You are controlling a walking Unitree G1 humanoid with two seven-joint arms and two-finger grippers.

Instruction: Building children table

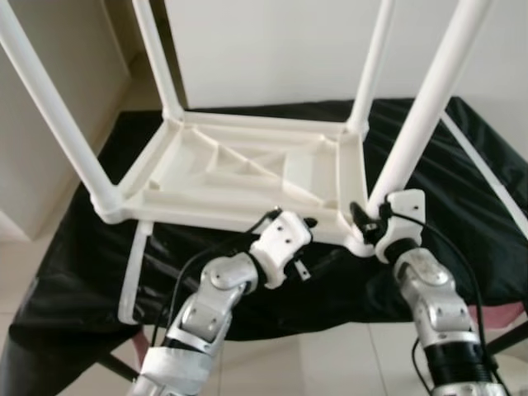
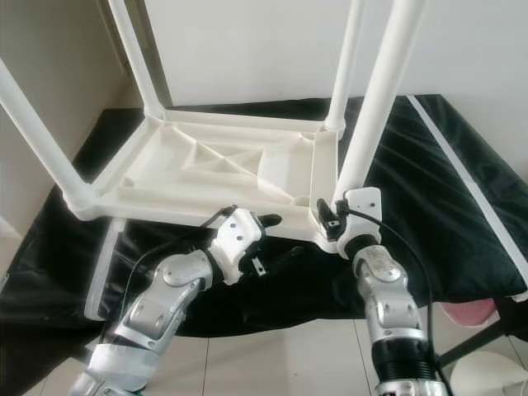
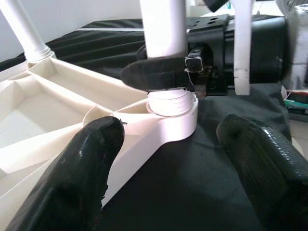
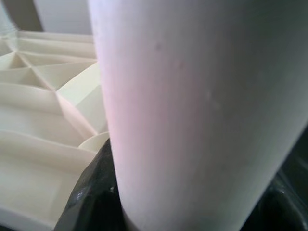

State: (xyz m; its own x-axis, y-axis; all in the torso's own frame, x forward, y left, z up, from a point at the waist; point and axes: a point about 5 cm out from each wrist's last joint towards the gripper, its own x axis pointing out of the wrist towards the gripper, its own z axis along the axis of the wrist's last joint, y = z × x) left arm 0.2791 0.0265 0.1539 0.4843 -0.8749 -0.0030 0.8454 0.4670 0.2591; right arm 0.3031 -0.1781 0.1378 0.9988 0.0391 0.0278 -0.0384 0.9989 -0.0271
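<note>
Upturned white plastic tabletop (image 1: 247, 169) lies on a black-draped worktop (image 1: 462, 214), four legs pointing up. Right gripper (image 1: 373, 221) has its fingers clamped around the near-right leg (image 1: 421, 115) just above its threaded socket — the leg's long axis stands nearly vertical. Left gripper (image 3: 168, 144), fingers apart, hovers beside that corner, holding nothing.

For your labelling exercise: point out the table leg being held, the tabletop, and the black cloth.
Leg (image 1: 417, 124), left eye view, mid-shaft of the near right leg.
Tabletop (image 1: 247, 169), left eye view, ribbed underside.
Cloth (image 1: 470, 223), left eye view, bare part at right.
</note>
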